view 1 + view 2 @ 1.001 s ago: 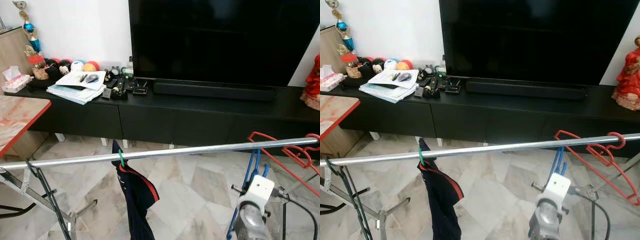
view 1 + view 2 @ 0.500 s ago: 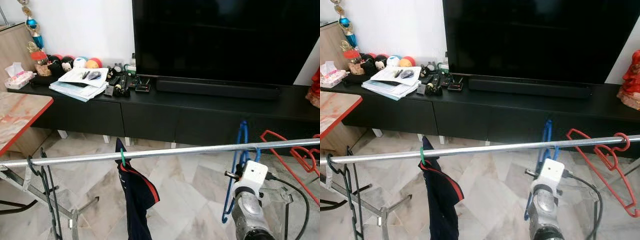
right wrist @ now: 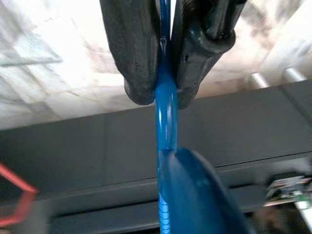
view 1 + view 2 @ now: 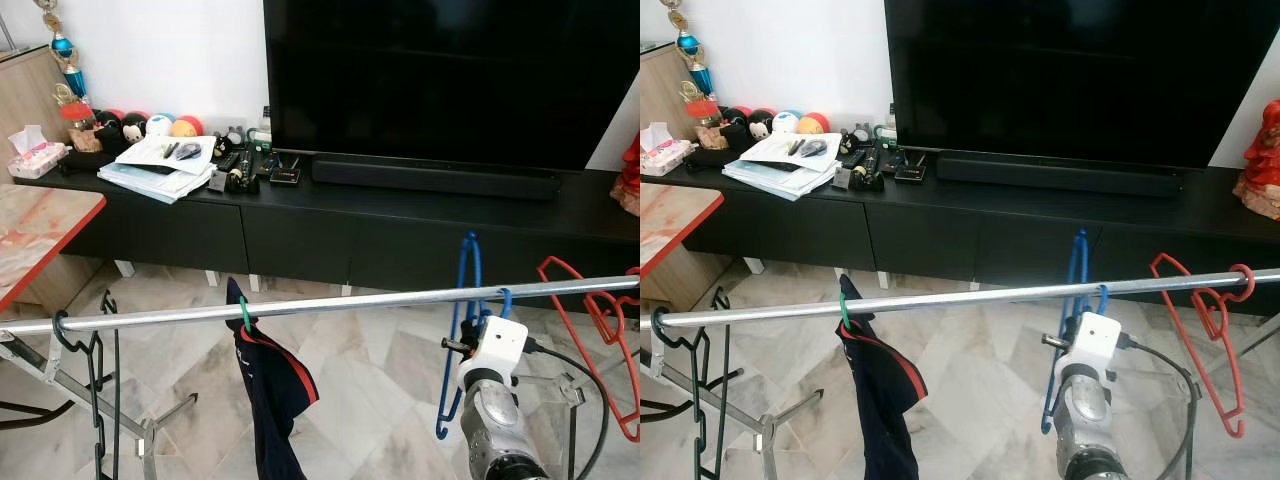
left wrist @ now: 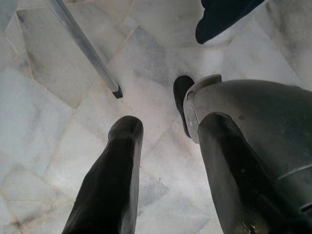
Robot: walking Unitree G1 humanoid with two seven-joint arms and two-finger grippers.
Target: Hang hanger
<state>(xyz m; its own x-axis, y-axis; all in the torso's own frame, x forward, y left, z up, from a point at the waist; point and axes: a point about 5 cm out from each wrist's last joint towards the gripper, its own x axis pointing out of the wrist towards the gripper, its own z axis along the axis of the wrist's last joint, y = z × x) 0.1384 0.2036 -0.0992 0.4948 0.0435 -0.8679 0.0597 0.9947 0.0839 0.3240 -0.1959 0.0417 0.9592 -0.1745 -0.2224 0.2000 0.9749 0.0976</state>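
Marble floor lies under a horizontal silver metal clothes rail (image 4: 380, 299). Right gripper (image 3: 163, 92) clenches the blue plastic hanger (image 4: 462, 330), whose body rises just above the rail, beyond it.

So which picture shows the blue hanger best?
The left eye view: the whole blue hanger shows against the rail. The right eye view shows it similarly. The right wrist view shows a strip pinched in the right claw.
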